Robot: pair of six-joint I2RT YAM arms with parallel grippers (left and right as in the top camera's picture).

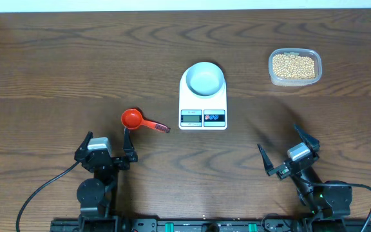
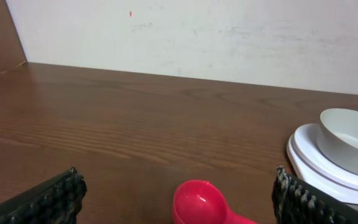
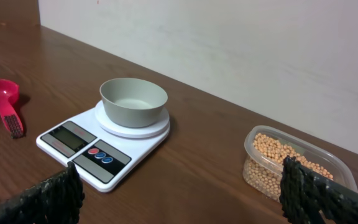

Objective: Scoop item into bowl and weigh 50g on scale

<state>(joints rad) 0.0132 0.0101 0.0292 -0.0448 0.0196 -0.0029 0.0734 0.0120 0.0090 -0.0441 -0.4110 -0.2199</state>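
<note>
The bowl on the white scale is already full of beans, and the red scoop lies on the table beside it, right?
Not quite. The bowl on the white scale is empty, as the right wrist view shows; the beans sit in the clear tub. The red scoop does lie on the table beside it.

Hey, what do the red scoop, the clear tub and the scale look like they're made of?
Red scoop: likely plastic, glossy, with a bright highlight inside its cup.
Clear tub: thin see-through plastic; the beans show through its wall.
Scale: probably a smooth white plastic casing, faintly shiny; hard to say for certain.
</note>
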